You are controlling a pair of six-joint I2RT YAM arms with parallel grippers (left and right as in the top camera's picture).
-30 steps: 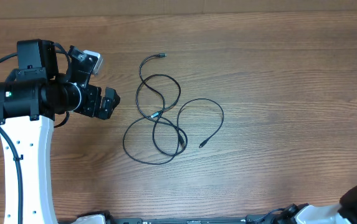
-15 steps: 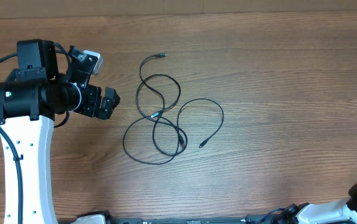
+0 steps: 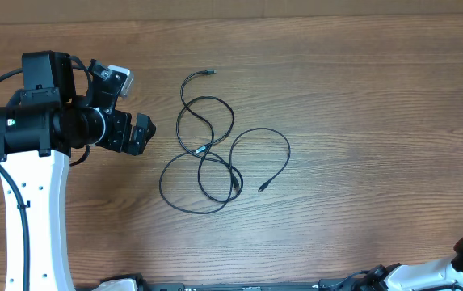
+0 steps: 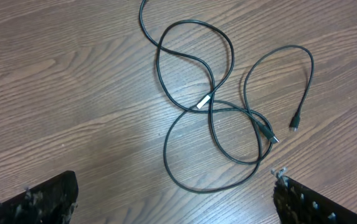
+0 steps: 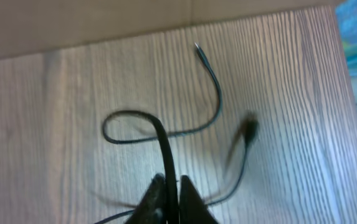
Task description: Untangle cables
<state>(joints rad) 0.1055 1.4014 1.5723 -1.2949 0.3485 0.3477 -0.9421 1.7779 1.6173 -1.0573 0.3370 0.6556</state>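
Black cables [image 3: 201, 149] lie loosely tangled mid-table; another cable [image 5: 164, 143] is pinched.

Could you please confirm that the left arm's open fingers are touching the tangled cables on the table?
Not quite. The left fingers are open, but they are not touching the cables. The overhead view shows bare table between them and the tangle.
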